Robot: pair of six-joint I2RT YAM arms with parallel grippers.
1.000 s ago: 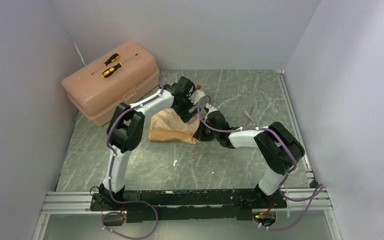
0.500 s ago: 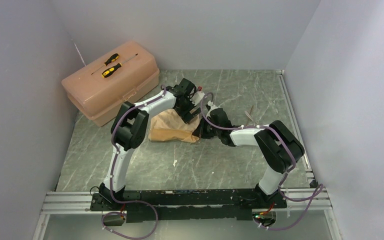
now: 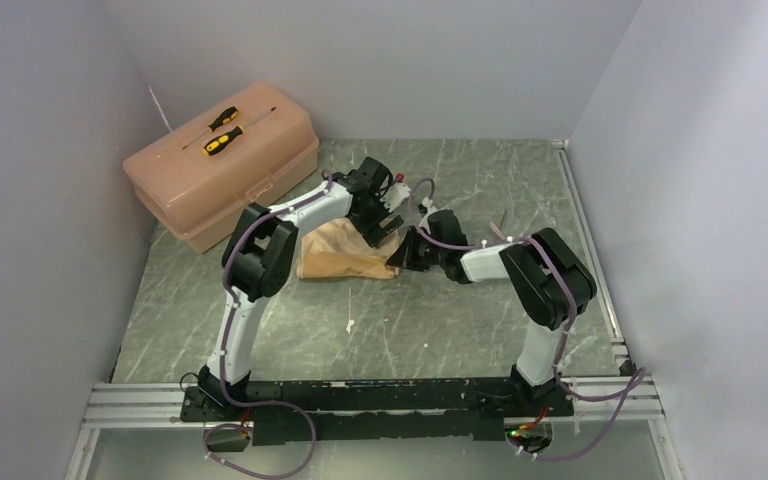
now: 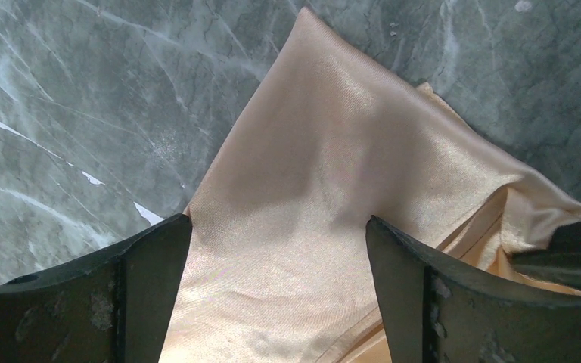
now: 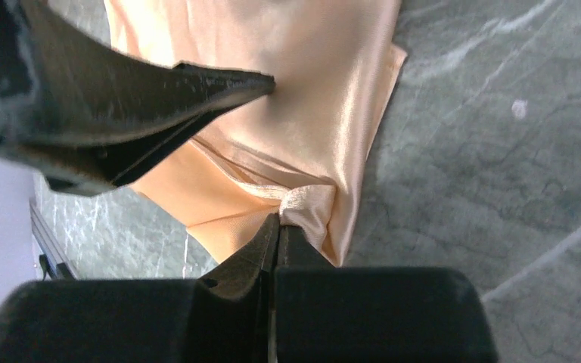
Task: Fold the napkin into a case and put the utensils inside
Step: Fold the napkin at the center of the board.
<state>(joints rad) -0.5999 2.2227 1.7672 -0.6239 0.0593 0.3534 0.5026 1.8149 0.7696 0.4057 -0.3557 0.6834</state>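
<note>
The peach-tan satin napkin (image 3: 345, 255) lies partly folded on the grey marble table between my arms. In the left wrist view the napkin (image 4: 333, 197) fills the space under my left gripper (image 4: 278, 227), which is open and hovers over the cloth. In the right wrist view my right gripper (image 5: 278, 219) is shut on a bunched corner of the napkin (image 5: 310, 136) at its right edge. My left gripper's finger (image 5: 159, 91) shows above it. A thin golden-brown utensil (image 3: 501, 222) lies on the table right of the grippers.
A pink plastic toolbox (image 3: 222, 165) with two yellow-and-black screwdrivers (image 3: 222, 130) on its lid stands at the back left. White walls close in on three sides. A small white speck (image 3: 349, 324) lies on the table in front of the napkin.
My right gripper has moved slightly back along the napkin's right edge, pulling the held corner with it. The right arm has folded in. My left gripper stays over the cloth.
</note>
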